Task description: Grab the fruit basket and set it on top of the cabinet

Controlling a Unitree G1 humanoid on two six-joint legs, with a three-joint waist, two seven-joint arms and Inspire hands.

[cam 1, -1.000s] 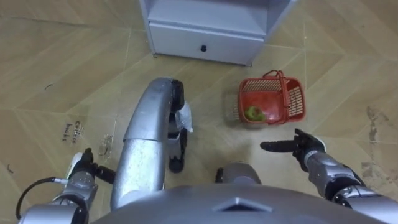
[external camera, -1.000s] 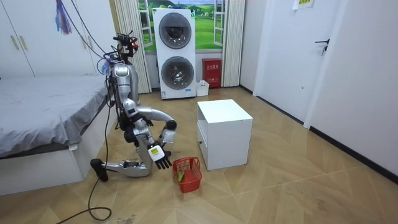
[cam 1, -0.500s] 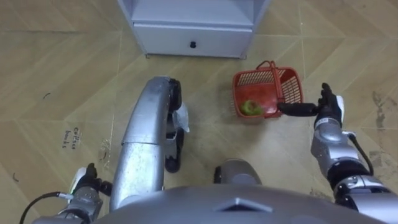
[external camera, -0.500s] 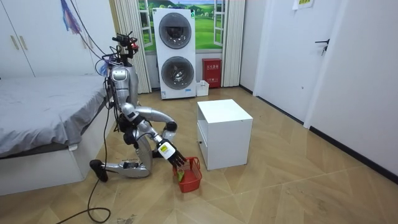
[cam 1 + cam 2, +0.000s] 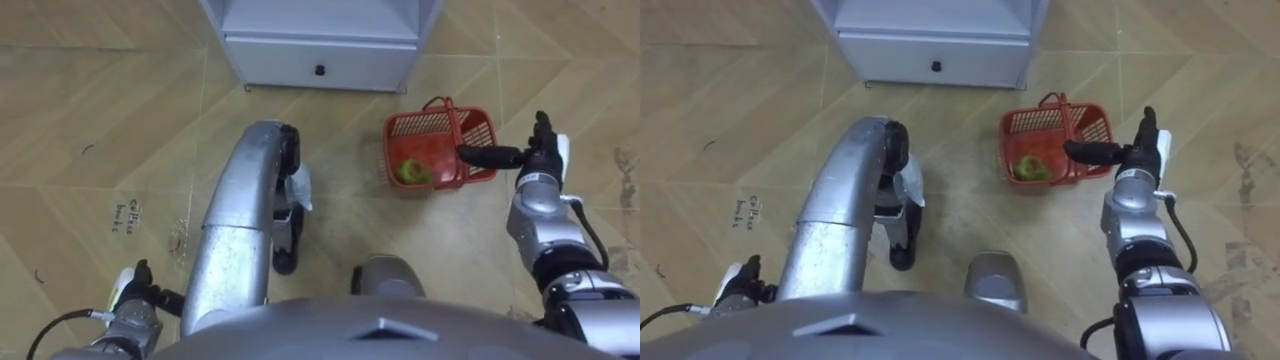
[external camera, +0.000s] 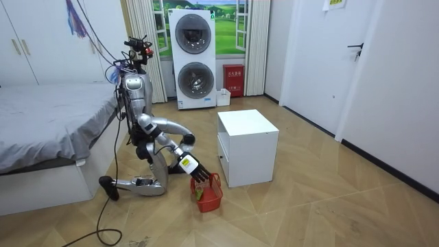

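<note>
Even, bright indoor light fills the room; the wooden floor [image 6: 309, 206] shows a soft sheen, and the white cabinet [image 6: 247, 147] casts only faint shadow.

basket [image 5: 421, 122]: red, open lattice walls
fruit [image 5: 409, 172] in it: yellow-green
my right hand [image 5: 546, 155]: black fingers, silver wrist
cabinet [image 5: 300, 48]: white, with one dark knob [image 5: 320, 70]
floor [image 5: 100, 120]: tan wood, herringbone planks

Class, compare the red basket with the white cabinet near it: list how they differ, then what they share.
The basket is red latticework, open-topped, with a green fruit inside; the cabinet is white and solid-walled, with a shut drawer. The basket is far smaller than the cabinet. Both stand on the wooden floor.
</note>
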